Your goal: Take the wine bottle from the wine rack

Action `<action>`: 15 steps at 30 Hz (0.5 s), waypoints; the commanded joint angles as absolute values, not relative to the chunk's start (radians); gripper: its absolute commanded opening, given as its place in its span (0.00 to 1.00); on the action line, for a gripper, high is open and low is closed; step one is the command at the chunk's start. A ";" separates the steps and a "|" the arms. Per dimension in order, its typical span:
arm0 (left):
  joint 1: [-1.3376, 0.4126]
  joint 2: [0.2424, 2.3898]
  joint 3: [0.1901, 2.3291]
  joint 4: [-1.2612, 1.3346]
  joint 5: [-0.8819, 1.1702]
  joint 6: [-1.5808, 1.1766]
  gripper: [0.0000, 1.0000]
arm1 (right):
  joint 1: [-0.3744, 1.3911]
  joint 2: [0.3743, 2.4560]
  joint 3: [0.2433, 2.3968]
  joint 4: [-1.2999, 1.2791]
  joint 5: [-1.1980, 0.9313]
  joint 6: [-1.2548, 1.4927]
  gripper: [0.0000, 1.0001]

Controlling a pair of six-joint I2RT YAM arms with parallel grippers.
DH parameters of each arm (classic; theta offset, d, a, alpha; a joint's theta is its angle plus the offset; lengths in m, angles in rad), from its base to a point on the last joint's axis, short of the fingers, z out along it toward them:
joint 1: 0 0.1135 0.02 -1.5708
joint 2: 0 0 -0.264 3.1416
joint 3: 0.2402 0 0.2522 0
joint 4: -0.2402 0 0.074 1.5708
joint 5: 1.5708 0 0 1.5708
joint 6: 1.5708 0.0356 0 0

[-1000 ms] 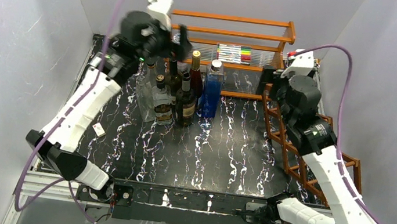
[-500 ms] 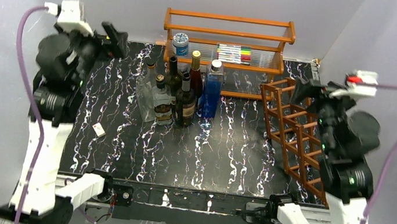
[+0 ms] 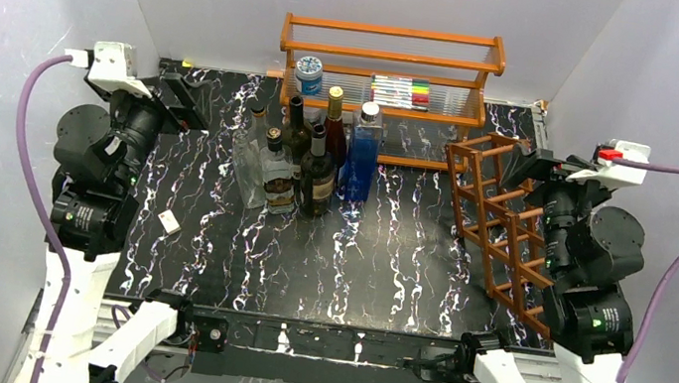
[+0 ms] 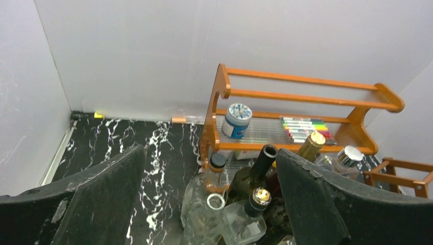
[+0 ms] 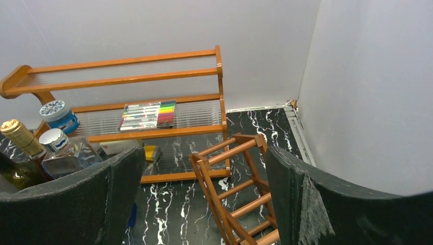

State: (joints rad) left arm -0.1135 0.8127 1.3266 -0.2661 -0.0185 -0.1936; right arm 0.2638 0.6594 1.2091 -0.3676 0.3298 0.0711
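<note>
Top external view: we see the wine rack (image 3: 501, 229) on the black marbled table (image 3: 385, 268), just below and ahead of the right gripper (image 3: 536, 166), whose fingers are spread wide, grasping nothing. The dark wine bottles (image 3: 317, 176) stand upright among clear ones, ahead of the left gripper (image 3: 180, 101), whose fingers are likewise spread and empty. Beyond both sits an orange shelf (image 3: 389, 58) with markers (image 3: 401, 91).

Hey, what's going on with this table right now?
Nothing is being handled. The left gripper and right gripper both hang open and empty, raised at the table's two sides. The reddish-brown wooden lattice wine rack sits on the right, with no bottle showing in its visible cells. A cluster of glass bottles stands upright mid-table, in front of the orange wooden shelf.
</note>
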 commanded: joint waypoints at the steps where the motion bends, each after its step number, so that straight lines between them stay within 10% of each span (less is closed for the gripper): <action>1: -0.114 0.781 1.291 -0.249 -0.029 -0.178 0.98 | 0.270 0.648 1.220 -0.326 0.321 0.080 0.98; 15: -0.114 0.785 1.276 -0.262 -0.027 -0.171 0.98 | 0.274 0.652 1.204 -0.308 0.293 0.074 0.98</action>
